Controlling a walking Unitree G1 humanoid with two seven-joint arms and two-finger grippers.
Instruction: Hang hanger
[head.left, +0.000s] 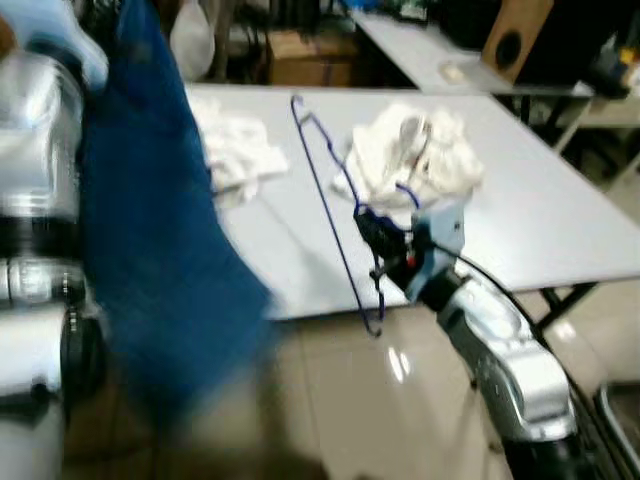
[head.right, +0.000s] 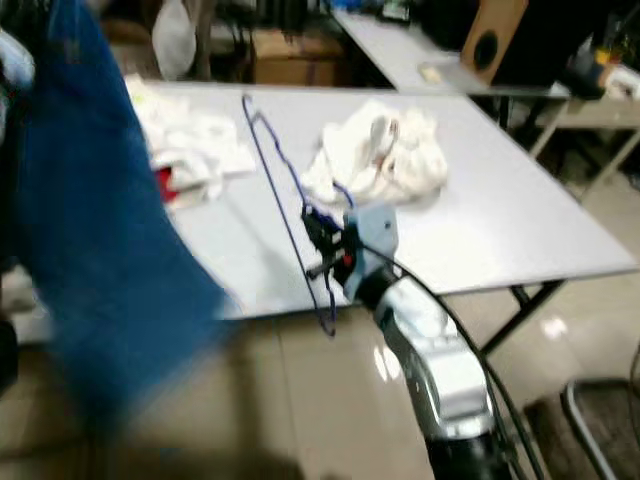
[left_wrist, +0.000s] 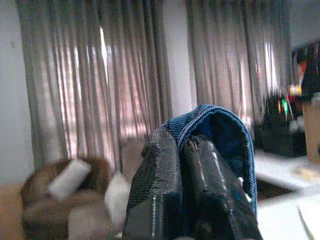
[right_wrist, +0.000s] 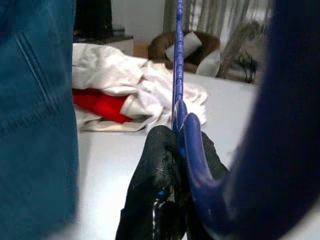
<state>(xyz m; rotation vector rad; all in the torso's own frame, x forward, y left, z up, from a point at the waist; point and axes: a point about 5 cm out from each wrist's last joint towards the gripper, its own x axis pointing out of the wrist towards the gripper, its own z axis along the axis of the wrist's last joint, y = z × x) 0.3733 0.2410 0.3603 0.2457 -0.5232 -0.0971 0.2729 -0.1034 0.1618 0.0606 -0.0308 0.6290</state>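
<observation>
Above the near edge of the grey counter (head.left: 560, 230), a long blue denim garment (head.left: 160, 240) hangs from the raised left pincer (left_wrist: 185, 190), whose fingers are pinched tight on a fold of the cloth. Two white cloth heaps (head.left: 415, 155) lie on the counter behind. Right of the denim, the right pincer (head.left: 385, 245) clamps a thin blue wire hanger (head.left: 330, 200), held tilted over the counter. Judging by this, the garment is yet to go on the hanger; the next move calls for bringing the two together.
</observation>
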